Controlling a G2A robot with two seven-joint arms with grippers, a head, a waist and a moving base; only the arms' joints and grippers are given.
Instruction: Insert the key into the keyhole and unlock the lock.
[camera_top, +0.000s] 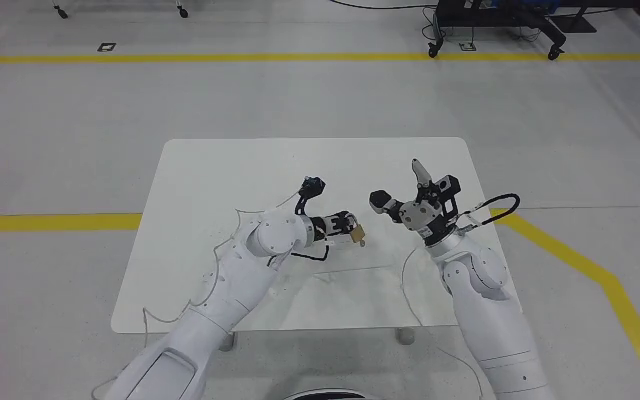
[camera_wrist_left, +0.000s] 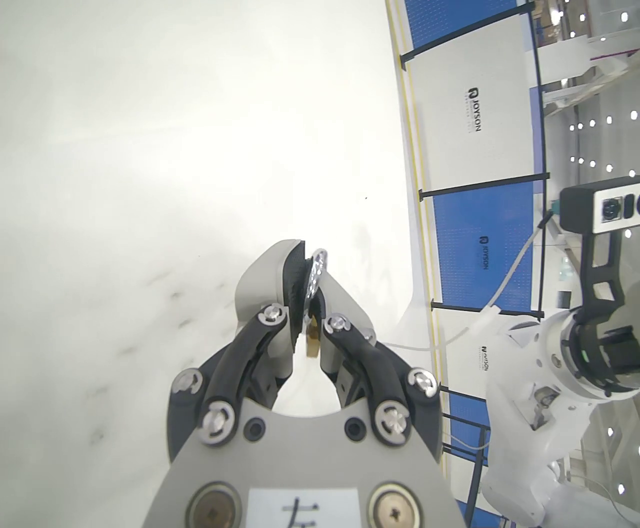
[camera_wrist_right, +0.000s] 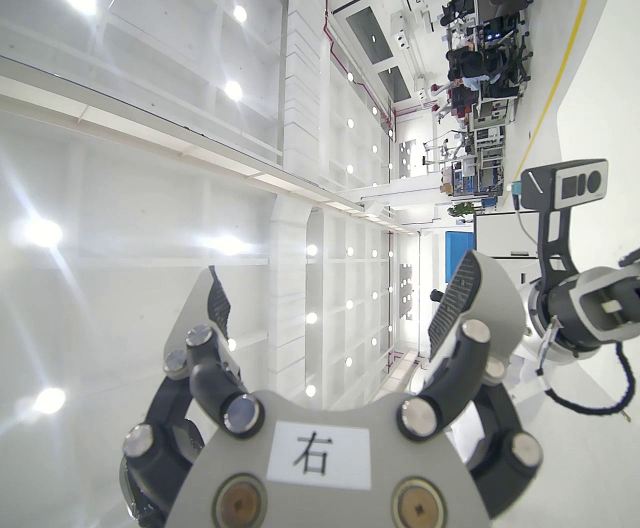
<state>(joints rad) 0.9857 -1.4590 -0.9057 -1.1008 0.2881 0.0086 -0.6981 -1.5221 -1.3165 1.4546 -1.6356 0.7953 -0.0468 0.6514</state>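
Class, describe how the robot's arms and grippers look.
The left arm and right arm are glossy white, with black cables at the wrists. The left gripper and right gripper have grey bodies, black links, silver screws, ribbed black pads and a white label bearing a black character.

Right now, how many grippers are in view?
2. The left gripper is shut on the brass lock over the middle of the table. The right gripper is open and empty, raised just to its right. None look hidden.
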